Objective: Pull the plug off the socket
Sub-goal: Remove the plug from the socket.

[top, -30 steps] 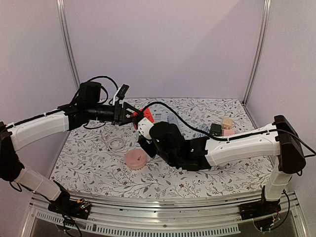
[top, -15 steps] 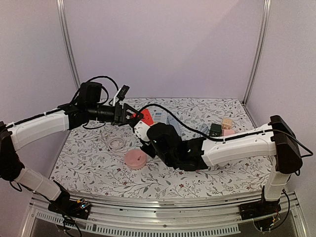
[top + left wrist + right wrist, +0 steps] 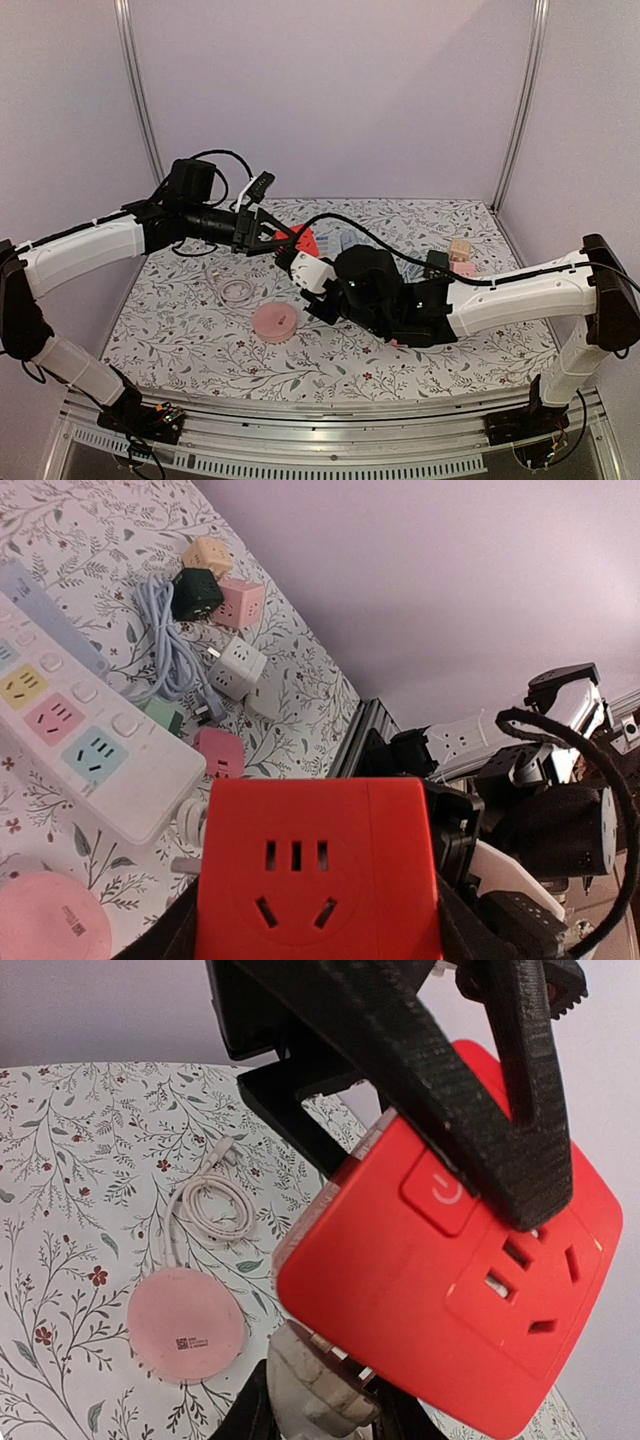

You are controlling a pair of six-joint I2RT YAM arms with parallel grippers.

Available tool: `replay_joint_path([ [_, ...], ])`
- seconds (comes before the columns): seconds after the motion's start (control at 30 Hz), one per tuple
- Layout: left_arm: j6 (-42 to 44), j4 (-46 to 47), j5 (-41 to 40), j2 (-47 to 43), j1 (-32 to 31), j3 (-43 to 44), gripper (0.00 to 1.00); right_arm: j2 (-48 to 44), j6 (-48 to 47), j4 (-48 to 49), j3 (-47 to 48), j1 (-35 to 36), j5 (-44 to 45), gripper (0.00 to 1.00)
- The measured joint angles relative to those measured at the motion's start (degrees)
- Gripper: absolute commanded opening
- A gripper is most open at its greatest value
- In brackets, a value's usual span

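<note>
A red cube socket [image 3: 304, 240] hangs in the air above the table, my left gripper [image 3: 286, 238] shut on it. In the left wrist view the socket [image 3: 315, 870] fills the lower middle between the black fingers [image 3: 465, 920]. A white plug [image 3: 320, 1385] sits at the socket's [image 3: 440, 1290] underside. A narrow gap with bare metal prongs shows between them. My right gripper [image 3: 320, 1415] is shut on the plug from below. From above, the plug [image 3: 308, 270] is hidden behind my right gripper [image 3: 316, 282].
A pink round disc [image 3: 275, 322] and a coiled white cable [image 3: 232, 288] lie on the floral table below the socket. A white power strip [image 3: 80, 740], a coiled grey cable [image 3: 170, 655] and small cube adapters [image 3: 215, 580] lie further right.
My right gripper has closed on the white plug. Both arms have shifted a little to the right, and a gap with prongs now shows between plug and socket.
</note>
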Motion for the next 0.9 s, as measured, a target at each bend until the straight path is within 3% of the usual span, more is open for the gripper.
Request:
replay_joint_path([
  [0.4,0.1,-0.2,0.3,0.4,-0.2,0.3,0.0,-0.6,3.3,-2.2,0.4,0.0,0.7,0.0],
  [0.9,-0.1,0.1,-2.2,-0.8,-0.2,0.3,0.0,0.5,16.1,-9.6,5.3,0.5,2.6,0.0],
])
